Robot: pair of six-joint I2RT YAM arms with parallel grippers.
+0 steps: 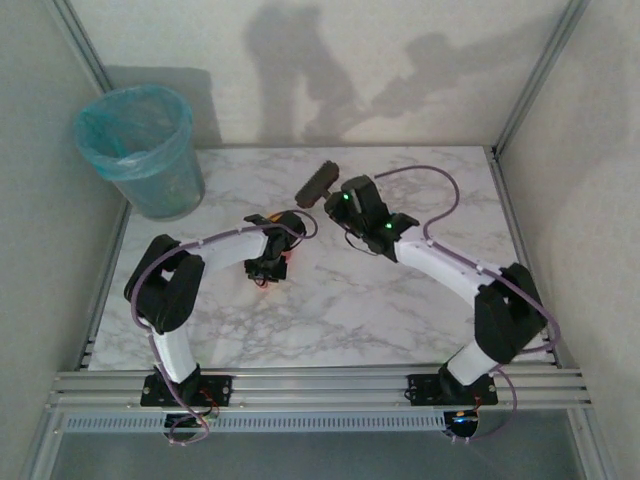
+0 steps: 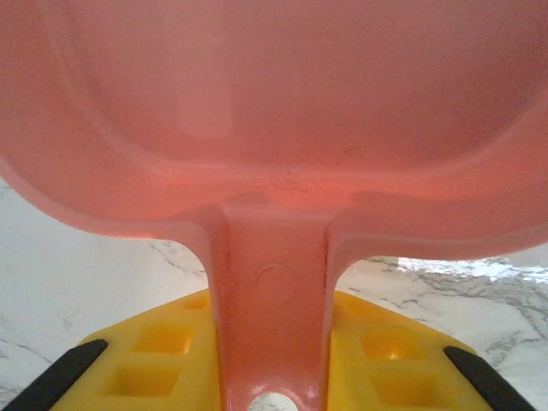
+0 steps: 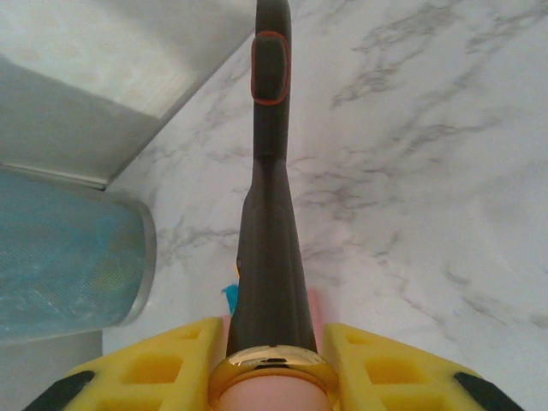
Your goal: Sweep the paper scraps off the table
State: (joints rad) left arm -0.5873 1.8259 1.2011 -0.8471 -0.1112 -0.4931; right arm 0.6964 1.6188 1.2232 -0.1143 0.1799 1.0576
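dim overhead view of a white marble surface point(image 1: 400, 300), with two robot arms reaching inward from the near rail point(image 1: 320, 385). the left gripper point(image 1: 268, 263) sits left of centre, its jaws closed on the handle of a pink dustpan point(image 2: 274, 128). the right gripper point(image 1: 347, 203) is further back, its jaws clamped around the handle of a dark brush point(image 1: 317, 182), whose head points toward the back left. one cyan scrap point(image 3: 229, 297) shows just left of the brush handle, beside a sliver of pink; i cannot tell whether it lies on the marble or in the pan. from above the open marble looks plain white and grey, though wads this small could be lost in the dim light. the sweeping looks nearly done, with emptying the pan probably left. a bin point(image 1: 140, 150) with a blue-green liner stands at the back left corner, well apart from the pan. free marble lies in front and to the right, and walls close in on three sides.
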